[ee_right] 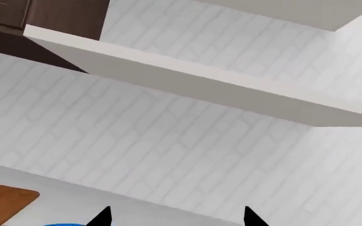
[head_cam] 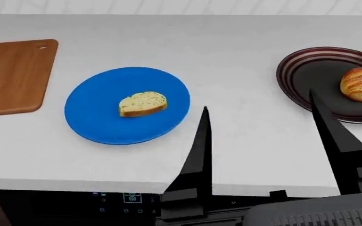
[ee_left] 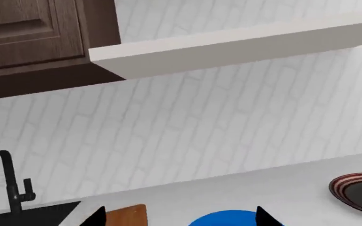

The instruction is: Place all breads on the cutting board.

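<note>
The cream bread slice (head_cam: 143,103) lies on a round blue plate (head_cam: 93,117) at mid counter. The orange-brown loaf (head_cam: 360,84) sits in a dark striped bowl (head_cam: 307,70) at the right. The brown cutting board (head_cam: 14,77) lies bare at the far left; its corner also shows in the left wrist view (ee_left: 127,215) and the right wrist view (ee_right: 2,200). My right gripper (head_cam: 258,100) is open and empty, between plate and bowl near the front edge. My left gripper (ee_left: 177,221) is open and empty, out of the head view.
A black faucet (ee_left: 11,188) and sink stand left of the board. A white shelf (ee_left: 231,47) and dark cabinet (ee_left: 30,33) hang on the tiled wall behind the counter. The counter's front edge (head_cam: 74,179) is close below the plate.
</note>
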`<state>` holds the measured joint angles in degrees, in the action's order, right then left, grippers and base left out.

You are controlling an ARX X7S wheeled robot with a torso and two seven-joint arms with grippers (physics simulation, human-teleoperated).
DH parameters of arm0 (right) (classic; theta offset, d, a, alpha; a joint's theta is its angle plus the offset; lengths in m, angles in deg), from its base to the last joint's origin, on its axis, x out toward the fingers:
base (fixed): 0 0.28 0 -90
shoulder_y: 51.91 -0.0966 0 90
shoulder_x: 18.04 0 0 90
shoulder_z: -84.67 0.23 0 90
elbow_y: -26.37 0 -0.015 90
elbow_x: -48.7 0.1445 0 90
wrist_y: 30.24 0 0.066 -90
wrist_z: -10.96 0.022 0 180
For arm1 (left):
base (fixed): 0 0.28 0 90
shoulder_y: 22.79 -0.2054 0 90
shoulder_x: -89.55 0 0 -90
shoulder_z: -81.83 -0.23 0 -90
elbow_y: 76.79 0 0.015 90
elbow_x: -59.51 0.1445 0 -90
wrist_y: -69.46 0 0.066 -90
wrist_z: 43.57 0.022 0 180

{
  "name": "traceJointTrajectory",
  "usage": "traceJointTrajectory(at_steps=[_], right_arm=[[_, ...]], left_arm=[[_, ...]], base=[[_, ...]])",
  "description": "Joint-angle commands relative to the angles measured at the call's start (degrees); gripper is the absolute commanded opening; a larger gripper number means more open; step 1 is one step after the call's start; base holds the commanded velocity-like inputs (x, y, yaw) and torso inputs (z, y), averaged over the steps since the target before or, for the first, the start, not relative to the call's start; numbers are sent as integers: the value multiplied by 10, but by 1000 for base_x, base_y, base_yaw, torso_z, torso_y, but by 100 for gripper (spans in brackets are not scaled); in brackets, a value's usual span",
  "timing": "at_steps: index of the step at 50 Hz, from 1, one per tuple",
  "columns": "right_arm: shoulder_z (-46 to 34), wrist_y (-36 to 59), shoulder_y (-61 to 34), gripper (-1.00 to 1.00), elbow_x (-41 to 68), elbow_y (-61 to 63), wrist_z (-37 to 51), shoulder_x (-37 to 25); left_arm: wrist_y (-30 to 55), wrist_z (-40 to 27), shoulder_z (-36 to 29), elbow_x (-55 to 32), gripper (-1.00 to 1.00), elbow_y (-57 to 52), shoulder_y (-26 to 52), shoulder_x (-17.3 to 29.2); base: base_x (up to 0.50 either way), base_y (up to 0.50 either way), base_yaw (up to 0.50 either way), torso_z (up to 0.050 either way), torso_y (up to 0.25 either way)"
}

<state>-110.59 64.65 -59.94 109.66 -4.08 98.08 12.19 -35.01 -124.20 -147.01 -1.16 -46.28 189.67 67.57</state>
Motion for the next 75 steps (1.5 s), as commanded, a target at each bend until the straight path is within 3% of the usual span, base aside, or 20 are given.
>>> traceJointTrajectory(at_steps=[1, 11, 49, 75], right_arm=[[-61, -27, -52, 100, 7, 4, 29, -23], [-25, -3, -7, 100, 4, 4, 28, -18], [-15, -6, 13, 100, -9, 4, 29, -31], [20, 7, 51, 100, -2, 4, 28, -31]], left_arm=[[-59, -27, -151, 1, 100, -3, 118, 18], [-58, -25, -134, 0, 100, 0, 102, 20], [-67, -32, -141, 10, 100, 0, 97, 11], [-55, -13, -142, -10, 100, -4, 114, -4]], base=[[0, -461, 0, 0, 0], [345, -168, 0, 0, 0], [455, -113, 0, 0, 1], [228, -47, 0, 0, 1]])
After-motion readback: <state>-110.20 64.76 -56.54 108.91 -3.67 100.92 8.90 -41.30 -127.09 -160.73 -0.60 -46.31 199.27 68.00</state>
